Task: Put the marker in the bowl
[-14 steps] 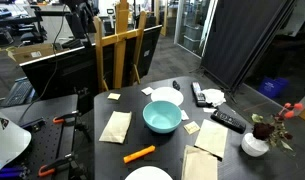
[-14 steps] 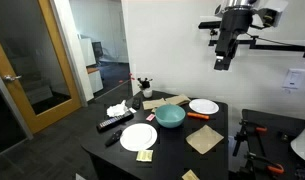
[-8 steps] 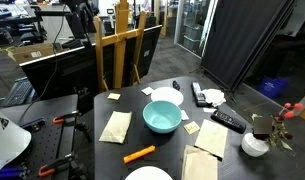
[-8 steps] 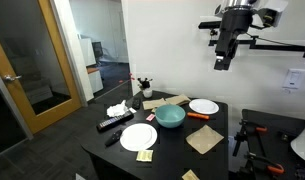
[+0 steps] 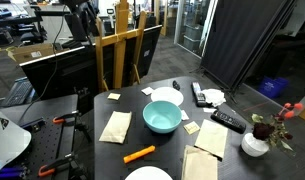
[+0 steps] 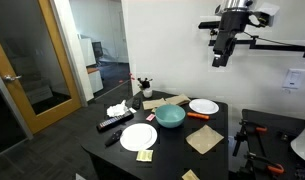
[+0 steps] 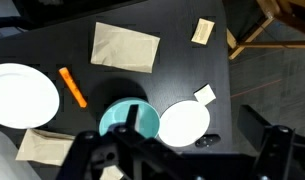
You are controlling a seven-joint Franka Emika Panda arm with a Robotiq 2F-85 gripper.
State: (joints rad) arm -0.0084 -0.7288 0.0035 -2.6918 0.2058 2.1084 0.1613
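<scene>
The orange marker [image 5: 139, 154] lies flat on the black table, a little in front of the teal bowl [image 5: 161, 117]. Both also show in an exterior view, marker [image 6: 198, 115] and bowl [image 6: 171, 116]. My gripper [image 6: 222, 55] hangs high above the table, far from both. The wrist view looks straight down on the marker [image 7: 72, 87] and the bowl [image 7: 120, 116], which is partly hidden by a finger. The gripper [image 7: 182, 160] looks open and empty there.
Two white plates [image 5: 165, 97] [image 5: 149, 174], brown napkins [image 5: 115, 126] [image 5: 210, 138], black remotes [image 5: 229, 121] [image 5: 198, 94], a small white flower pot [image 5: 255, 143] and yellow notes [image 7: 203, 31] lie on the table. A wooden easel [image 5: 120, 45] stands behind it.
</scene>
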